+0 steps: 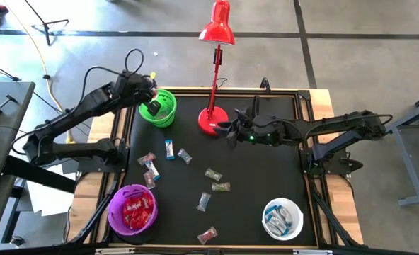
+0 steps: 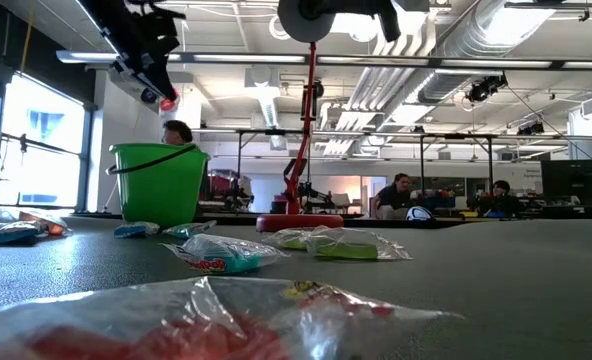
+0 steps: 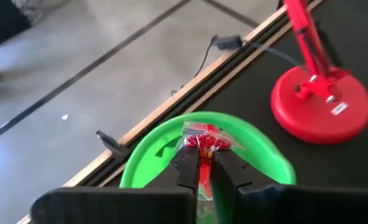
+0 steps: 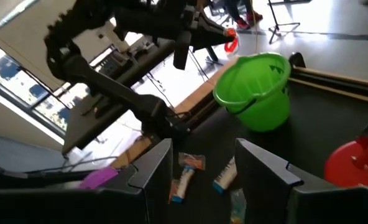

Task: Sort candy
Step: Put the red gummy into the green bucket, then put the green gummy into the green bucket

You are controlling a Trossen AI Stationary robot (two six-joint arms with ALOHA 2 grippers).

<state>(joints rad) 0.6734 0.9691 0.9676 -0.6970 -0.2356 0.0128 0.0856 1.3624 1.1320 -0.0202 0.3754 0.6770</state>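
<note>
My left gripper [image 1: 151,106] hangs over the green bowl [image 1: 173,106], shut on a red-wrapped candy [image 3: 206,143]. The low view shows it well above the bowl [image 2: 159,185]. Several loose candies [image 1: 185,156] in clear, blue-and-white and red wrappers lie on the black mat between the bowls. Red candies fill the purple bowl [image 1: 112,205] at the near left. Blue-and-white ones lie in the white bowl [image 1: 266,210] at the near right. My right gripper [image 1: 231,134] stands open above the mat beside the lamp's base, with nothing between its fingers [image 4: 162,168]. My left gripper pinches the red-wrapped candy between its two fingers [image 3: 187,165]. It holds the wrapper partway along [image 3: 204,158], and the red end [image 3: 206,142] sticks out past the fingertips. The fingers slant down toward the far edge. The candy is lifted clear, over the green bowl's opening.
A red desk lamp stands on its round base [image 1: 212,120] at the far middle of the mat, its stem and shade [image 1: 218,28] reaching beyond the table's far edge. A raised wooden frame [image 1: 305,99] borders the mat. People sit in the room behind [image 2: 396,195].
</note>
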